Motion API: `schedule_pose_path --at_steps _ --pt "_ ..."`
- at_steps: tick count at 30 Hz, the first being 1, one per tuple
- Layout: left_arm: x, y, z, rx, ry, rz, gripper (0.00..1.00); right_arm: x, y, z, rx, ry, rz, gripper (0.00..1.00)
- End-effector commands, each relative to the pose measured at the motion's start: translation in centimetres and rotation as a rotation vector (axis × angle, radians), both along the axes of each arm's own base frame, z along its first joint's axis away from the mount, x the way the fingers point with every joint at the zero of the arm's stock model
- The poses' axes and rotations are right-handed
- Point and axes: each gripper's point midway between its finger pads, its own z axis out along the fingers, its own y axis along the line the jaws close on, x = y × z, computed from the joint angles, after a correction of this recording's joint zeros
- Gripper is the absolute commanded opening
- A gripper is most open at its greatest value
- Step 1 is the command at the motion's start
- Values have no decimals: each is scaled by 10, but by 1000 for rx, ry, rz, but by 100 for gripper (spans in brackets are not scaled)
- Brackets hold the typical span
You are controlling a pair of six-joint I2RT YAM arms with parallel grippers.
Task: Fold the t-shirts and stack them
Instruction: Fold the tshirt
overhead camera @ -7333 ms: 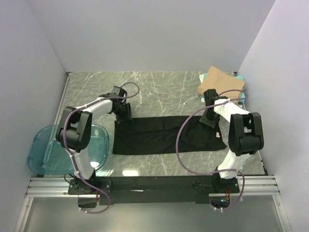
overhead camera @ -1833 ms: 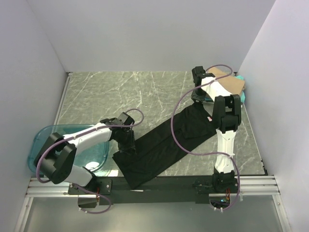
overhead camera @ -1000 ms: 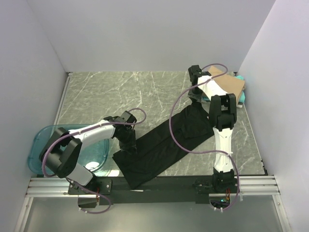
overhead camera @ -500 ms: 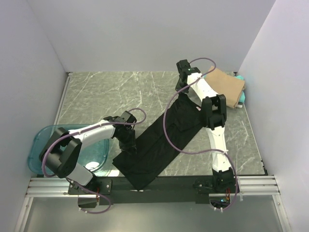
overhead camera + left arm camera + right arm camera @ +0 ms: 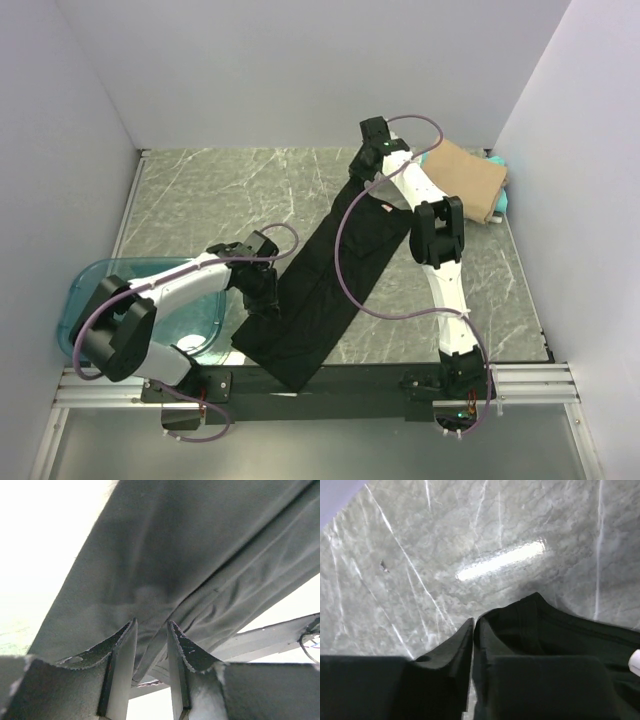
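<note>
A black t-shirt [image 5: 330, 280] lies folded into a long strip, stretched diagonally from the back middle to the front edge of the table. My left gripper [image 5: 262, 303] is part open over its left edge near the front; in the left wrist view the cloth [image 5: 190, 555] runs between the fingers of the left gripper [image 5: 151, 630]. My right gripper [image 5: 360, 172] is shut on the far end; in the right wrist view the right gripper [image 5: 474, 625] pinches the cloth by the collar [image 5: 560, 635], just above the marble.
A folded tan t-shirt [image 5: 465, 178] lies on a teal one [image 5: 503, 200] at the back right corner. A blue translucent tray [image 5: 90, 310] sits at the front left. The shirt's near end hangs over the front rail [image 5: 330, 383].
My right gripper has carried the shirt's far end leftward and back, away from the tan stack, so the strip now runs more steeply. My left gripper has moved toward the front.
</note>
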Motion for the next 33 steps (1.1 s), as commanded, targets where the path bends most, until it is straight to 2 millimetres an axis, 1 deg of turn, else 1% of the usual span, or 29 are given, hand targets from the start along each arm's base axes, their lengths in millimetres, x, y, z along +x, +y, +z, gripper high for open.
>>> schedule_pose_path --at_steps 1,2,3,4,5,6,8,9,11,12,13,14,15,16,17,18,20,21,23,26,28,29,33 --pt "5 -5 12 -44 -62 -20 37 9 5 65 30 -149 6 25" --pt "6 -6 14 -51 -76 -35 37 5 2 69 10 -154 16 39" --pt "7 -7 15 -54 -85 -42 37 -1 -3 81 -9 -162 13 45" --pt "9 -8 16 -60 -93 -50 37 -4 -6 87 -23 -166 13 49" --pt "10 -8 17 -60 -106 -65 37 -8 -11 93 -47 -169 16 59" --pt "13 -9 20 -68 -122 -70 37 -16 -16 103 -62 -171 19 62" --pt "16 -12 23 -85 -156 -92 37 -24 -24 111 -102 -179 25 67" --pt "17 -12 23 -90 -167 -96 37 -35 -29 115 -114 -173 29 67" --pt "17 -13 23 -105 -181 -101 38 -48 -36 115 -145 -158 33 67" --pt "16 -14 20 -112 -182 -101 38 -63 -41 111 -158 -136 35 67" --pt "15 -14 19 -116 -181 -102 38 -70 -45 108 -172 -124 32 67" --pt "13 -15 18 -120 -174 -94 37 -80 -49 114 -176 -127 29 67" --pt "11 -15 14 -123 -175 -92 37 -93 -52 94 -191 -77 32 67" --pt "11 -15 13 -131 -175 -89 37 -100 -54 89 -194 -65 35 67" --pt "9 -16 12 -137 -169 -78 38 -107 -54 92 -185 -69 34 66" --pt "7 -17 10 -148 -159 -75 37 -118 -57 74 -194 -32 40 66" --pt "9 -21 9 -171 -164 -63 37 -128 -55 64 -183 -12 42 66" --pt "10 -22 8 -174 -165 -60 37 -134 -56 51 -186 15 42 66" --pt "11 -24 7 -175 -164 -62 37 -140 -57 40 -183 41 33 66" --pt "12 -25 3 -174 -160 -66 37 -150 -59 18 -196 96 25 66" --pt "11 -24 0 -170 -156 -68 37 -153 -59 9 -199 119 20 65" --pt "10 -24 -6 -165 -149 -68 37 -156 -58 1 -200 139 19 65" --pt "8 -20 -22 -137 -123 -71 36 -160 -59 -15 -205 181 17 65"
